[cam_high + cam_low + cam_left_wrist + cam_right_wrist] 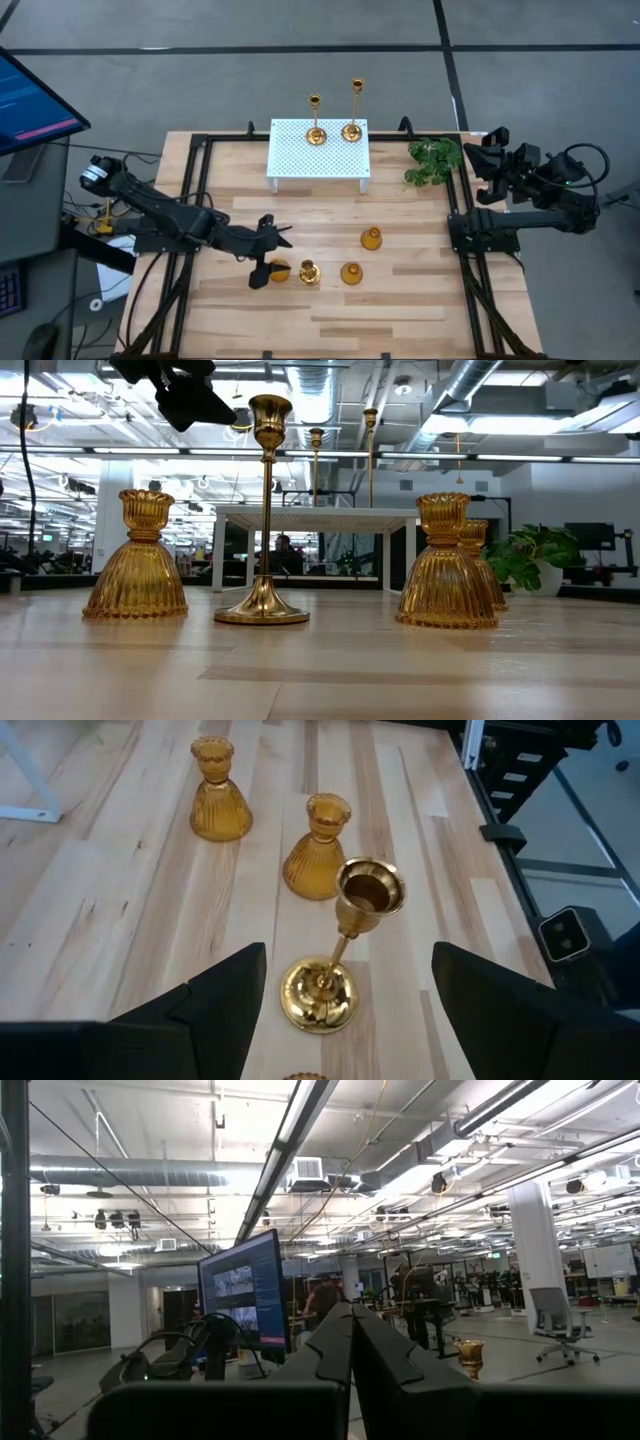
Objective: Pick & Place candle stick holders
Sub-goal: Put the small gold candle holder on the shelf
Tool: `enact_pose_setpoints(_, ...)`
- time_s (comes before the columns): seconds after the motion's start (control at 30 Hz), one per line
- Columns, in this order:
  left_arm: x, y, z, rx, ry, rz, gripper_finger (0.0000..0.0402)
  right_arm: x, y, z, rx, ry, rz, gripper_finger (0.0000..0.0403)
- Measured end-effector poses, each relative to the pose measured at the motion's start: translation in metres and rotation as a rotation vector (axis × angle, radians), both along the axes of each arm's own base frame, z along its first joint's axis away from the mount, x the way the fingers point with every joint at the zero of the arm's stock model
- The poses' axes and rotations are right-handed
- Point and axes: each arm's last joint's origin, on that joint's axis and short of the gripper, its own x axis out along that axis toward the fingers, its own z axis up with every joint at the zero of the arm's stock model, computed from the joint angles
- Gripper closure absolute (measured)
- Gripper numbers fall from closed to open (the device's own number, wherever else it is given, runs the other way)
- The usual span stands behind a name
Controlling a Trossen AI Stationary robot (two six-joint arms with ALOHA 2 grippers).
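On the table stand one slim gold candle stick holder and three short amber bulbous ones, each on its round base. Two more slim gold ones stand on the white perforated stand. My left gripper hovers open above the table, just left of the slim holder, touching nothing. One bulbous holder sits partly under it. My right gripper is shut, raised at the table's far right, pointing left across the table.
A green plant stands at the far right beside the stand. Black frame rails run along the table's left and right sides. A monitor stands off the left edge. Bare wood lies along the table's near edge.
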Motion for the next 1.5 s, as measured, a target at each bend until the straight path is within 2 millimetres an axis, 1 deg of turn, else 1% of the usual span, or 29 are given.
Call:
enact_pose_setpoints(0.27, 0.005, 0.002, -0.004, -0.008, 0.022, 0.005, 0.0115, 0.0, 0.0, 0.0, 0.0, 0.0, 0.0, 0.0403)
enact_pose_setpoints(0.47, 0.012, -0.001, -0.013, 0.003, 0.061, -0.008, 0.0115, 0.0, 0.0, 0.0, -0.001, 0.0, 0.001, 0.0403)
enact_pose_setpoints(0.63, 0.022, -0.006, -0.026, 0.019, 0.116, -0.022, 0.0115, 0.0, 0.0, 0.0, -0.001, 0.0, 0.001, 0.0403)
enact_pose_setpoints(0.87, 0.042, -0.015, -0.042, 0.058, 0.1, -0.041, 0.0115, -0.001, 0.0, 0.001, -0.001, -0.013, 0.001, 0.0403)
enact_pose_setpoints(1.0, 0.048, -0.017, -0.052, 0.071, 0.126, -0.043, 0.0115, -0.001, 0.0, 0.002, -0.001, -0.027, 0.001, 0.0403)
enact_pose_setpoints(1.27, 0.066, -0.016, -0.06, 0.051, 0.068, -0.027, 0.0117, -0.001, 0.0, 0.003, -0.002, -0.031, 0.002, 0.0403)
enact_pose_setpoints(1.5, 0.075, -0.016, -0.066, 0.012, 0.055, -0.065, 0.0139, -0.002, 0.0, 0.003, -0.004, -0.034, 0.001, 0.0403)
